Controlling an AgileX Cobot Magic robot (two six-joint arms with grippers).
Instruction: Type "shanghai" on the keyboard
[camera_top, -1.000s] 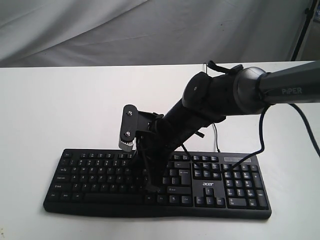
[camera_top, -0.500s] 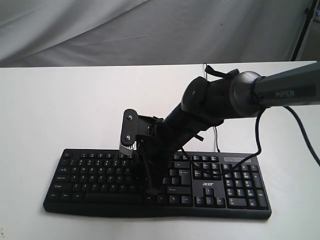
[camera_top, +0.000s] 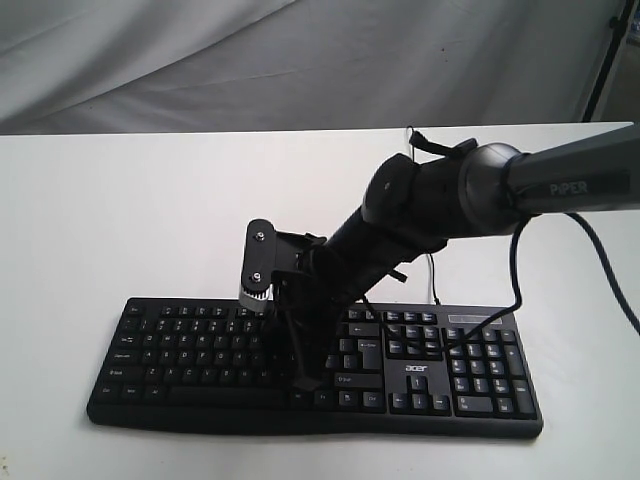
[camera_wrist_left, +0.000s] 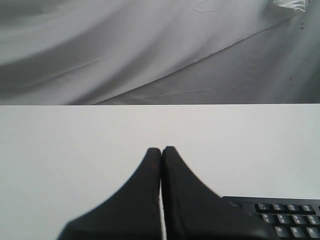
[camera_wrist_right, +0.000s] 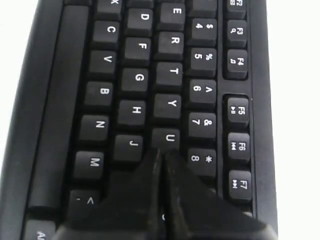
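Angled down onto the black acer keyboard (camera_top: 190, 350), flat on the white table (camera_top: 120, 220) near its front edge, with right fingers (camera_wrist_right: 168, 159) clenched together on nothing, tips by the U key (camera_wrist_right: 170, 137) and J key (camera_wrist_right: 132, 144). With left fingers (camera_wrist_left: 155, 153) likewise pinched closed, over bare table beside a keyboard corner.

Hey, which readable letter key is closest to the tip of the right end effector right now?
The U key: the tip of the shut right end effector sits right at its edge, while J and M lie farther off.
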